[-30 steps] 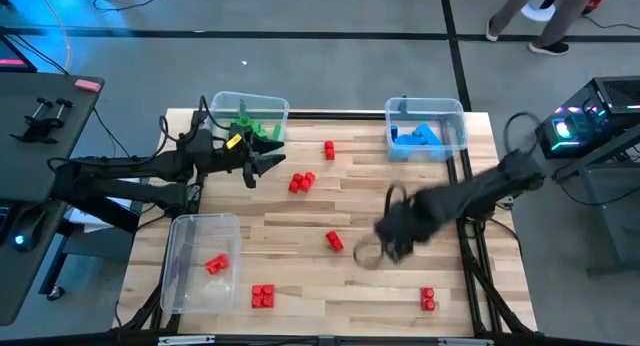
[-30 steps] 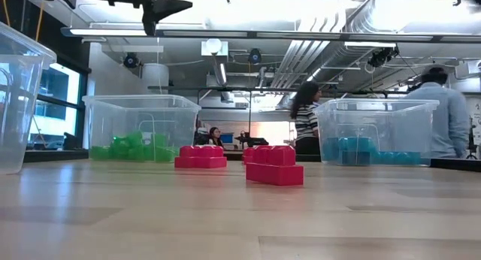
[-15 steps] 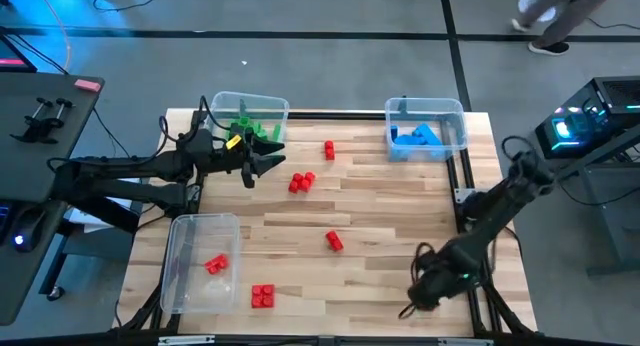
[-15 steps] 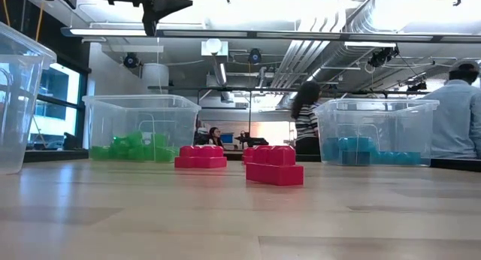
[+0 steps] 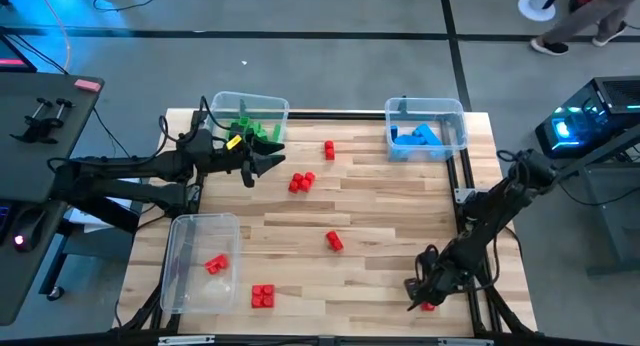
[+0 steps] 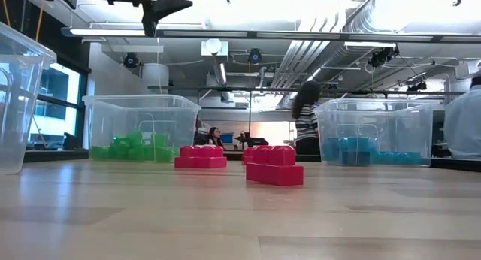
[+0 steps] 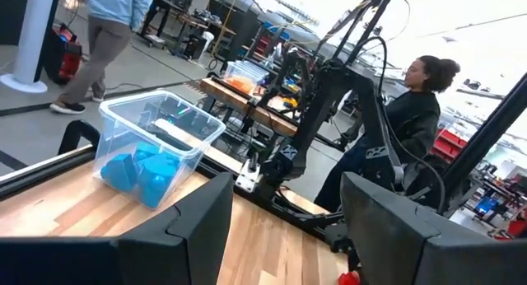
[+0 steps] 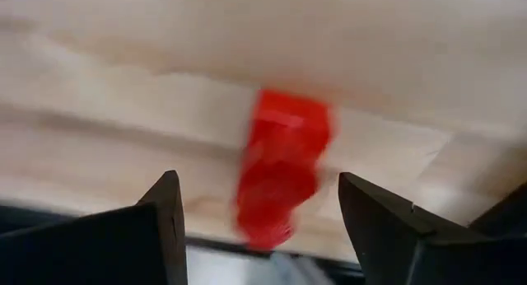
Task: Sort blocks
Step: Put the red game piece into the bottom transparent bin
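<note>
Red blocks lie scattered on the wooden table: one at the far middle, a cluster beside it, one in the middle, one at the near edge. My right gripper points down, open, over a red block at the near right corner; its fingers stand on either side without touching. My left gripper hovers open and empty beside the green bin.
A bin of blue blocks stands at the far right. A clear bin at the near left holds one red block. People stand in the room beyond the table. The table's near edge runs close under my right gripper.
My right gripper has swung from the table's middle toward the near right corner and come down, tipping to point downward and rolling, until it stands over the red block there. Its fingers have stayed apart.
</note>
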Available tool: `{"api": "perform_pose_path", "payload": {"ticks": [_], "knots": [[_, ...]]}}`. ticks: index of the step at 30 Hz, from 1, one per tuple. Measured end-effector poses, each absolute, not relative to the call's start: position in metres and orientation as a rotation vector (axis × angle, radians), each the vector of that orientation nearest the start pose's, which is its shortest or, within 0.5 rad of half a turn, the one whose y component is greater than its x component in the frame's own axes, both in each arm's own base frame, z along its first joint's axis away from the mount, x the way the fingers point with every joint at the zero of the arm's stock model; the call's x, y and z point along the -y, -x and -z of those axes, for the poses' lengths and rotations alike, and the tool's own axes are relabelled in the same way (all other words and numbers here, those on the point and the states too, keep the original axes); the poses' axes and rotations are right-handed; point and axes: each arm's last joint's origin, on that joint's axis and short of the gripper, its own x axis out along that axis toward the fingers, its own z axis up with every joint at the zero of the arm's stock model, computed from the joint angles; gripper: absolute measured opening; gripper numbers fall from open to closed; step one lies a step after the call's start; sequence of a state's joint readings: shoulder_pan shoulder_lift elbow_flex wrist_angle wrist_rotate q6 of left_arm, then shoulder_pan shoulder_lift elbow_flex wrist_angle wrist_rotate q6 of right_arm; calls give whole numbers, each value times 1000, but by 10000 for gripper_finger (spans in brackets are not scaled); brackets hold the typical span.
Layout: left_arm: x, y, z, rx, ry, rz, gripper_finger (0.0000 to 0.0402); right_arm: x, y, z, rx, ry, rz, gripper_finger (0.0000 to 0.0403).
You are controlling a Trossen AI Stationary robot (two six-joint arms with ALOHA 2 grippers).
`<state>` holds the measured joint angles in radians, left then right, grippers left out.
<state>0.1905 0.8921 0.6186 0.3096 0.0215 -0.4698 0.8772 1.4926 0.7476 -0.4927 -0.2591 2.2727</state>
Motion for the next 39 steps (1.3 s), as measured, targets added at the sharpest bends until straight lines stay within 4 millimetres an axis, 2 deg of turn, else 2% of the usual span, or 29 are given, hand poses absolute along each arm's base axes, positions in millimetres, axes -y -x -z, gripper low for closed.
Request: {"api": "perform_pose_path", "payload": {"ticks": [4, 12, 18, 25, 30, 33, 36, 39], "knots": [[-38, -199, -304, 76, 465, -160, 213, -194, -152, -147, -1565, -1322, 842, 199], [-38, -199, -304, 77, 465, -162, 213, -198, -159, -135, -1569, -1306, 830, 185], [-38, -199, -304, 77, 465, -163, 213, -204, -164, -127, -1582, -1328, 804, 122], [-38, -199, -304, 77, 465, -164, 213, -199, -162, -137, -1565, -1315, 768, 16], [-38, -199, -306, 97, 463, -159, 213, -185, -172, -163, -1424, -1353, 609, 17], [-38, -198, -311, 140, 458, -148, 213, -169, -184, -194, -1222, -1356, 456, 8], [-38, -198, -314, 172, 454, -141, 213, -140, -198, -227, -883, -1301, 399, 4], [-38, -198, -315, 187, 453, -137, 213, -98, -205, -258, -576, -1206, 433, 6]]}}
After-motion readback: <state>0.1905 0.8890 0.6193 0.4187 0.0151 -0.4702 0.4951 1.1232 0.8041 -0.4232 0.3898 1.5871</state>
